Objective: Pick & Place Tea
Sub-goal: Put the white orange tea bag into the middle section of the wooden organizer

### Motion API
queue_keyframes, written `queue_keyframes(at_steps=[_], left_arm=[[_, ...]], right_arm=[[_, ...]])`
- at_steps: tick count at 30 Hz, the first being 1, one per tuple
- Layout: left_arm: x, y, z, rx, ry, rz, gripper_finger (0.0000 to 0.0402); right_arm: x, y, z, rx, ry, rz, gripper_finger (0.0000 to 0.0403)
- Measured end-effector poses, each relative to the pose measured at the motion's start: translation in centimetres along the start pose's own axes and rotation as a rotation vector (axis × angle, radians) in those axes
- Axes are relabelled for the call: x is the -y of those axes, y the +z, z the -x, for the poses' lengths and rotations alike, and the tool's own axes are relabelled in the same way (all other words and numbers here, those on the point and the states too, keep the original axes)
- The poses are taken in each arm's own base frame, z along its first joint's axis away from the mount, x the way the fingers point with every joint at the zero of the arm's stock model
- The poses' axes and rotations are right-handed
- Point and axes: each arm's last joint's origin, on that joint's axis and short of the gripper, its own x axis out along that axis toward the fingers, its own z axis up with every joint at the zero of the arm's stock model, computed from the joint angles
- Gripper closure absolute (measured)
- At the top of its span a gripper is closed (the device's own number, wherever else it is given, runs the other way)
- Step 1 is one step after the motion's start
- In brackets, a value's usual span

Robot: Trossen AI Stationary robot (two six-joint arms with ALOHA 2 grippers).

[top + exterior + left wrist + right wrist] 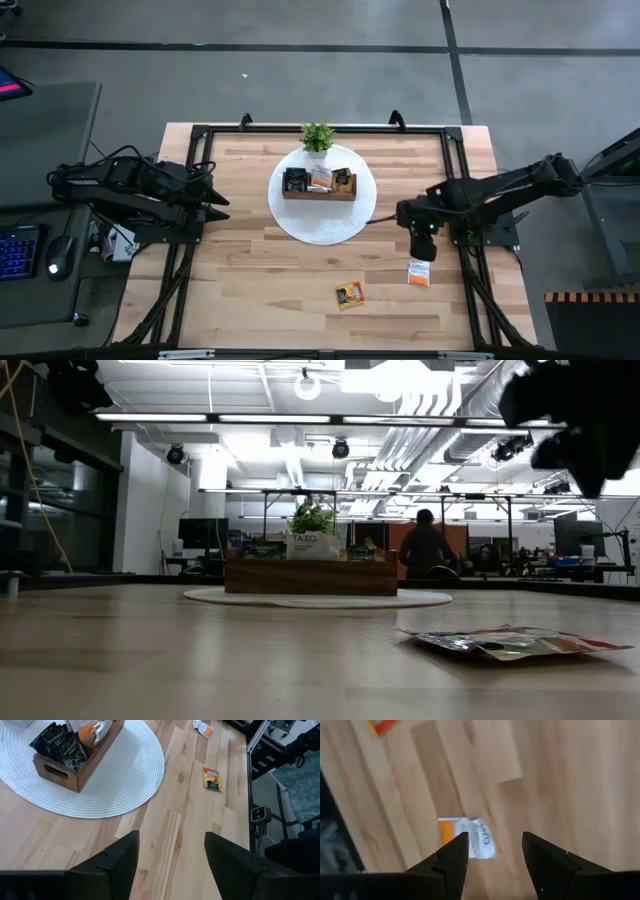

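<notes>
Two tea sachets lie flat on the bare wood at the near right: an orange one (pixel 350 294) and a white-and-orange one (pixel 418 273). More tea sachets stand in the brown wooden tray (pixel 318 194), which sits on a round white mat (pixel 322 225). My right gripper (pixel 420 248) hangs open, pointing steeply down, above and just short of the white-and-orange sachet (pixel 470 838), touching nothing. My left gripper (pixel 170 845) waits open at the table's left side, raised above the wood.
A small green potted plant (pixel 317 137) stands at the mat's far edge, behind the tray. A black frame rail (pixel 470 270) runs along the table's right side near the white-and-orange sachet. Bare wood lies between the mat and the table's near edge.
</notes>
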Motion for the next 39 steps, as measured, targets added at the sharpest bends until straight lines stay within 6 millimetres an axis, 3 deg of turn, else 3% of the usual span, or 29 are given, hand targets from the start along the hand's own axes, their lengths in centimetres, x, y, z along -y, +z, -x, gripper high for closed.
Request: queue_keyframes(at_steps=[8, 14, 29, 39], left_arm=[[0.0, 0.0, 0.0, 0.000, 0.000, 0.000, 0.0179], [0.0, 0.0, 0.0, 0.000, 0.000, 0.000, 0.0179], [0.0, 0.0, 0.0, 0.000, 0.000, 0.000, 0.0179], [0.0, 0.0, 0.0, 0.000, 0.000, 0.000, 0.0179]], right_arm=[[1.1, -1.9, -4.6, -0.017, 0.189, -0.011, 0.0222], [1.9, -2.9, -6.8, -0.052, 0.235, 0.015, 0.0222], [2.4, -3.5, -8.3, -0.010, 0.184, 0.148, 0.0222], [1.5, -3.3, -10.1, -0.067, 0.177, 0.191, 0.0222]])
